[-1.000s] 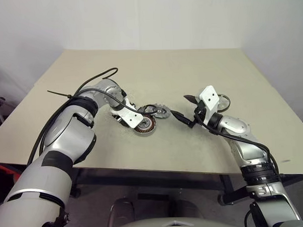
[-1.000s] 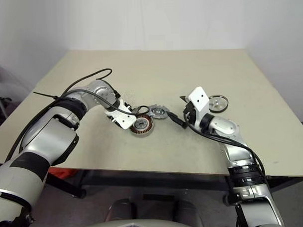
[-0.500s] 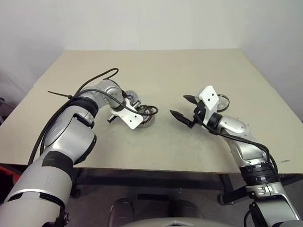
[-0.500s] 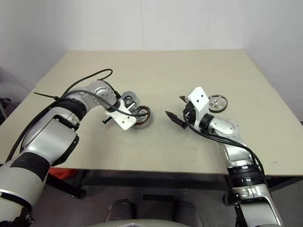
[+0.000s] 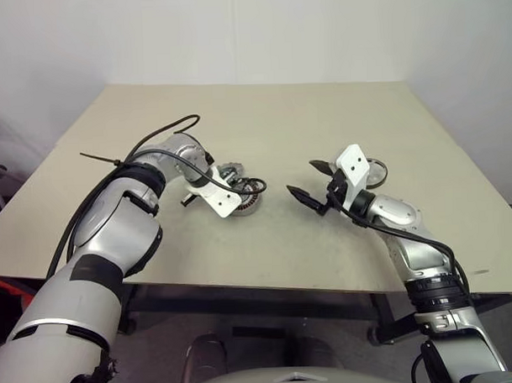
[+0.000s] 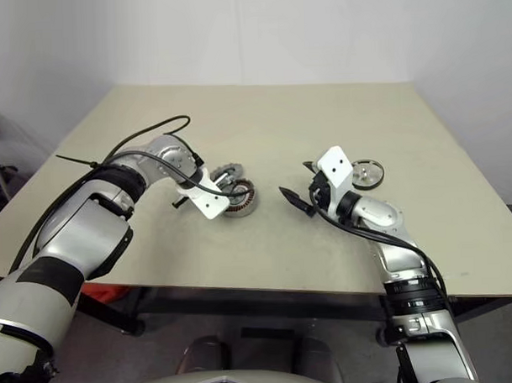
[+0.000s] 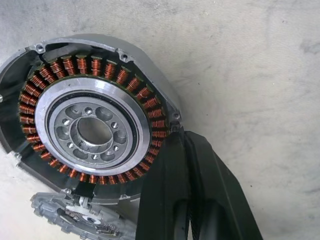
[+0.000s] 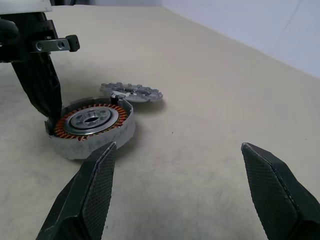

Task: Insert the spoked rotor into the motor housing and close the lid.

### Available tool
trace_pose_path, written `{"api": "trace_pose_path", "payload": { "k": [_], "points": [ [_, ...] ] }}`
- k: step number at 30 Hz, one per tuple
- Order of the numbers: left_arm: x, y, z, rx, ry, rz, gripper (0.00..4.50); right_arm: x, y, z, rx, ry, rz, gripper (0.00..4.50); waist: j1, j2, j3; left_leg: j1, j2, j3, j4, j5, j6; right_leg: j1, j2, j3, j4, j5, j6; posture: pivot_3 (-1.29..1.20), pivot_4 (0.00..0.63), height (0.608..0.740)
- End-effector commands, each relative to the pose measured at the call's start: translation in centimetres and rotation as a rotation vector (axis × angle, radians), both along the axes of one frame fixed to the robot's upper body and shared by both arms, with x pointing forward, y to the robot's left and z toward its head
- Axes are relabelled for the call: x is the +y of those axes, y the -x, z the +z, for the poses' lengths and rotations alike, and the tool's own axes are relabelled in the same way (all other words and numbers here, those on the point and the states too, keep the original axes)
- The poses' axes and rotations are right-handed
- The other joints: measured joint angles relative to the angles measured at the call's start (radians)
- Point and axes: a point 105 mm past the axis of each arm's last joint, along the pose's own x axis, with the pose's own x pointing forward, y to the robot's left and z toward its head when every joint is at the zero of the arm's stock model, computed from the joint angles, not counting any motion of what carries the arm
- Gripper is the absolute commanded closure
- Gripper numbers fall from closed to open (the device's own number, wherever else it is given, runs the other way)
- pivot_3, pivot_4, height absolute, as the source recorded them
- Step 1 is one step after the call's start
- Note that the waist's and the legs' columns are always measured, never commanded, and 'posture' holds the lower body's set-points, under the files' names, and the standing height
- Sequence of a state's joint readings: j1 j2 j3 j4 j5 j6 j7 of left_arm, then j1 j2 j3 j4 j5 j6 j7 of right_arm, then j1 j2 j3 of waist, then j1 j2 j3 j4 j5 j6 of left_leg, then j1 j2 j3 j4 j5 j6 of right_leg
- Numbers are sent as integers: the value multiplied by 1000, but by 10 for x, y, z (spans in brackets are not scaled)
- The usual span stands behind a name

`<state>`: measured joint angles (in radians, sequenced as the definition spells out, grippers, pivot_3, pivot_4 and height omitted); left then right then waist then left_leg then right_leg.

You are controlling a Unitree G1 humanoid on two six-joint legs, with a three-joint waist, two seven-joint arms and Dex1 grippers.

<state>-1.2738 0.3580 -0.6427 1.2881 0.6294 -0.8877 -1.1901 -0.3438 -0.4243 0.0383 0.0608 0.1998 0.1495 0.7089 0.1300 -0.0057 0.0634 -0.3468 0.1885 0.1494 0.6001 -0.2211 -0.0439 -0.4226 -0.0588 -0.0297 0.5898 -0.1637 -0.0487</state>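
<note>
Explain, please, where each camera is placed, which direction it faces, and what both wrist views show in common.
Left eye view: on the head, looking forward and down at the table; both arms show.
Right eye view: the other head eye, same scene; spoked rotor behind the right arm.
Left wrist view: on the left wrist, looking down on the motor housing; its shut left gripper pinches the rim.
Right wrist view: on the right wrist, looking level across the table; right gripper jaws open.
Both wrist views share the housing and lid.

Silver motor housing, copper-coloured windings; beige table.
</note>
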Motion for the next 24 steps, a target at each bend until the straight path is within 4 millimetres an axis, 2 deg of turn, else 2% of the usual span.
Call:
{"api": "trace_pose_path", "payload": {
  "k": [1,4,13,24],
  "points": [
    [-13,-6,28,-62,32,-50,4459,-3,-5,31,-115,-32,-26,0,1,0,1,0,0,0,0,0,0,0,0,0,0,0,0,0,0,740],
    [-20,-3,32,-61,35,-89,4459,-5,-7,37,-140,-36,-40,0,2,-2,2,-1,0,0,0,0,0,0,0,0,0,3,-4,0,0,740],
    [-39,7,35,-51,26,-210,4459,-12,-14,55,-216,-53,-117,0,6,-2,3,-2,0,0,-1,0,0,-1,0,0,-1,3,-5,0,0,740],
    [-60,8,26,-103,-37,-286,4459,-12,-14,59,-236,-70,-138,0,7,-3,4,-2,0,0,-1,0,0,-1,0,0,0,3,-5,0,0,740]
  ]
}}
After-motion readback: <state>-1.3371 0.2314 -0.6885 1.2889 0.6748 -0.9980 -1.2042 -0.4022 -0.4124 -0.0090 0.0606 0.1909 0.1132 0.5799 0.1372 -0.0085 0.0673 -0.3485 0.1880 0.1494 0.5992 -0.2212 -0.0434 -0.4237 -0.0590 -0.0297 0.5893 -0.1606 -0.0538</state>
